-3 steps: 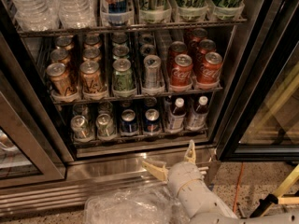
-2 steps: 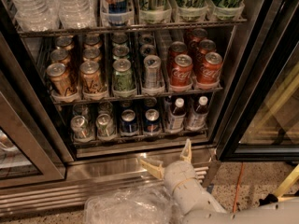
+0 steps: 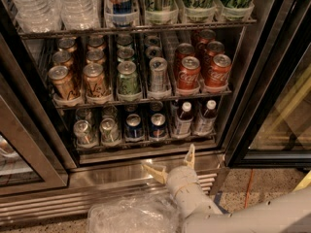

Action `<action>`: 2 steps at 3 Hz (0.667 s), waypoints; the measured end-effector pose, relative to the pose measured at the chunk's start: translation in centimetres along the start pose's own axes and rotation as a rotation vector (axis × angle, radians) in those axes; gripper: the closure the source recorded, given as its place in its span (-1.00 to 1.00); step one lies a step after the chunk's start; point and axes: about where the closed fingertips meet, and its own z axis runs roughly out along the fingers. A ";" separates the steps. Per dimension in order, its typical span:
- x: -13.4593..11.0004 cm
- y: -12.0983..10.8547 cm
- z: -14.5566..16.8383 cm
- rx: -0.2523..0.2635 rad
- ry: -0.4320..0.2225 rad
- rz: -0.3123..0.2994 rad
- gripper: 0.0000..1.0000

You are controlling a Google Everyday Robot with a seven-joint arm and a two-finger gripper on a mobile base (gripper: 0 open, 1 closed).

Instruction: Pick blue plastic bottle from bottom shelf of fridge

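The step seems to be the approach; the claw (image 3: 167, 157) hangs spread and empty before the fridge (image 3: 245, 72) base, below the bottom shelf (image 3: 146, 145); the blue plastic bottle (image 3: 183, 121) stands there, second lane from right; next the claw should rise and reach around it; only the Coca-Cola cans (image 3: 188, 74) are readable.

A: Noted: fridge (image 3: 252, 76) frame brushed steel, dull sheen; base (image 3: 112, 176) ribbed. The bottom shelf (image 3: 146, 143) is dark wire with clear plastic trays (image 3: 111, 141).
B: The blue plastic bottle (image 3: 183, 119) is glossy; label possibly paper, hard to tell. The gripper (image 3: 167, 157), low before that base, fingers spread: matt cream plastic.
A: The cans (image 3: 133, 125) have shiny metal tops.
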 end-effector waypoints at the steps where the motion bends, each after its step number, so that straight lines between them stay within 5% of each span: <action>1: 0.7 -0.8 1.2 0.026 -0.005 -0.007 -1.00; 2: 0.9 -2.8 2.9 0.095 0.008 0.011 -1.00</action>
